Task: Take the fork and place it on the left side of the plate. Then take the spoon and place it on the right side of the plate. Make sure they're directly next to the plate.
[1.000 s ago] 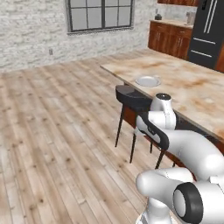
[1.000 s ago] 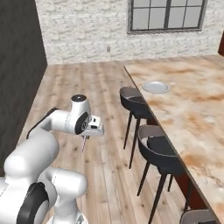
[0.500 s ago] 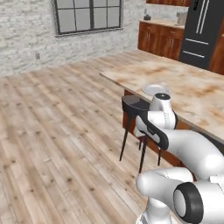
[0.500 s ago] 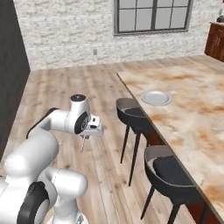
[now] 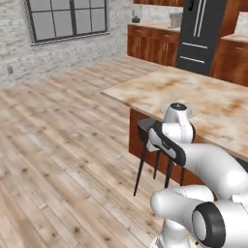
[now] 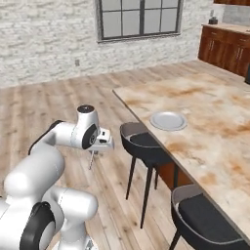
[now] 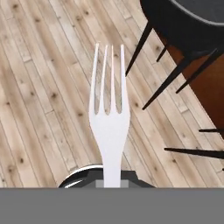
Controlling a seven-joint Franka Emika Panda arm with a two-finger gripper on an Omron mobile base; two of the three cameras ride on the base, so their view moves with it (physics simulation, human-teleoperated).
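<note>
My claw [image 6: 93,155] is clamped on the handle of the thin pale silver fork [image 7: 109,127], tines hanging down over the wooden floor. The round grey-white plate [image 6: 168,120] waits on the marble bench [image 6: 215,127], well apart, so I judge this is carrying.

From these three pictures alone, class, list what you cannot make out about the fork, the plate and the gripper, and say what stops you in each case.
- Fork handle: hand view, its lower end is cut off at the bottom of the picture.
- Gripper fingers: right base view, too small to tell their gap.
- Fork in the right base view: a thin sliver hanging below the hand, tines unreadable.
- Plate: left base view, mostly hidden behind the arm's wrist.
- Counter far end: cut off by the right edge.
</note>
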